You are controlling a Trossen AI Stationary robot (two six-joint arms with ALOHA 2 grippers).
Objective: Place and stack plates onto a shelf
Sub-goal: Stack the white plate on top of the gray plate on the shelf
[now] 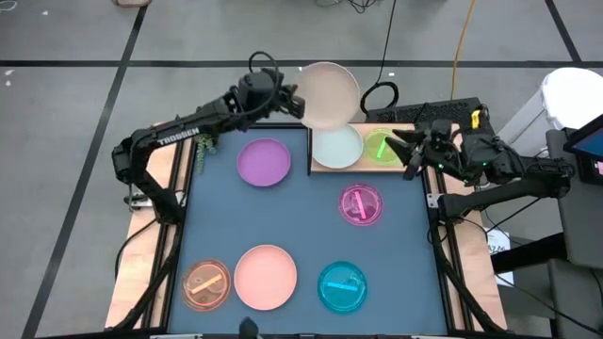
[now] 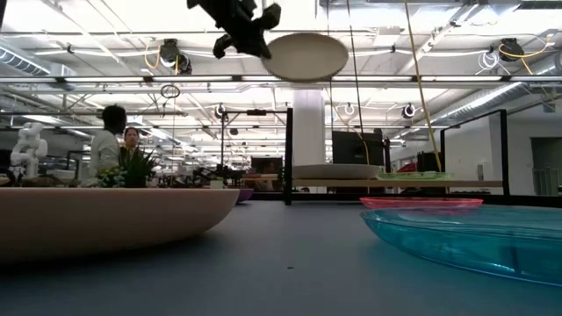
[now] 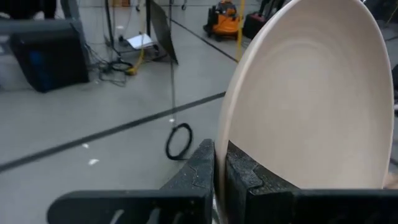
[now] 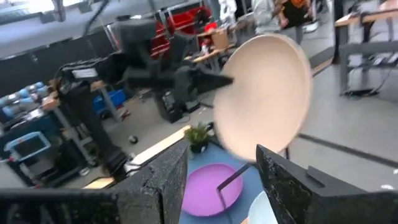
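Cream plate (image 1: 329, 94): held in the air by its rim, tilted, above the far end of the shelf and partly over the mint plate; the low view shows it high above the surface (image 2: 306, 56); it fills much of the left wrist view (image 3: 311, 99) and shows in the right wrist view (image 4: 267, 93).
Left pincer (image 1: 294, 102): clenched on the cream plate's rim, fingers (image 3: 202, 168) pressed to either side of the edge; the arm reaches in from the left over the far edge of the mat.
Right pincer (image 1: 403, 151): released, fingers (image 4: 286, 177) spread apart, hovering at the shelf's right end just beside the green dish.
Shelf (image 1: 320, 169): light wooden board at the far right of the surface, with a thin black upright panel at its left end.
Mint plate (image 1: 337, 147): flat on the shelf, next to the panel.
Green dish (image 1: 380, 149): on the shelf, right of the mint plate.
Purple plate (image 1: 264, 161): on the mat (image 1: 301, 226), left of the panel.
Magenta dish (image 1: 361, 204): on the mat, nearer than the shelf.
Pink plate (image 1: 265, 276): near edge of the mat, centre.
Orange dish (image 1: 206, 284): just left of the pink plate.
Cyan dish (image 1: 342, 287): right of the pink plate, apart from it.
People (image 2: 118, 145): two stand far off in the room behind.
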